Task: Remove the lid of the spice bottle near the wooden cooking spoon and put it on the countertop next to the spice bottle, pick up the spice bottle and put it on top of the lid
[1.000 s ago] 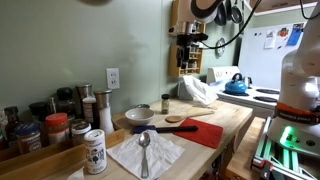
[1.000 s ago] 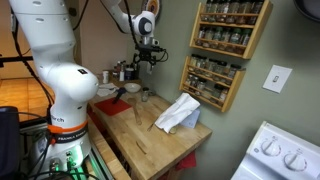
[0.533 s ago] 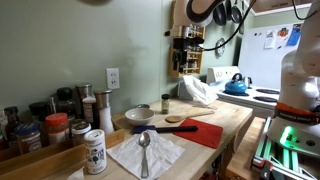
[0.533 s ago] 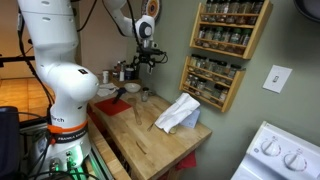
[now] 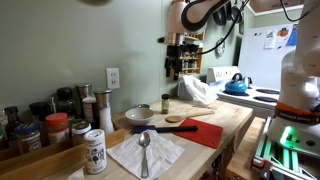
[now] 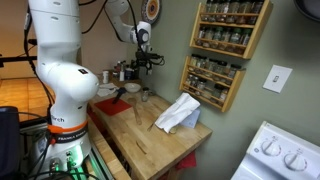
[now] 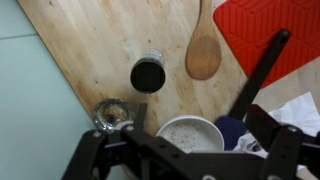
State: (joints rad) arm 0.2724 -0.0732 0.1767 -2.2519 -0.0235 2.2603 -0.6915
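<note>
The spice bottle (image 5: 166,103) stands upright on the countertop (image 5: 228,118), close to the back edge by the wall, about midway along it. The lid (image 7: 148,75) sits on it, seen from straight above in the wrist view as a dark round cap. The wooden cooking spoon (image 5: 180,120) lies just beside the bottle, toward the front edge, with its oval bowl nearest the jar and not touching it.

The gripper (image 5: 176,68) hangs high over this part of the counter, well apart from the bottle and roughly above it – nothing is between its fingers. In the wrist view the two dark fingers (image 7: 88,160) stand wide apart at the bottom of the picture, and the capped bottle shows beyond them, a little off to one side.

Round about: a pale bowl (image 5: 139,116) rests beside the bottle along the back edge, a red mat (image 5: 206,133) lies nearer the front edge, and a crumpled white cloth (image 5: 196,92) sits toward the far end of the counter (next to the stove side). A metal spoon (image 5: 144,150) lies on a white napkin (image 5: 150,155) toward the near corner.
</note>
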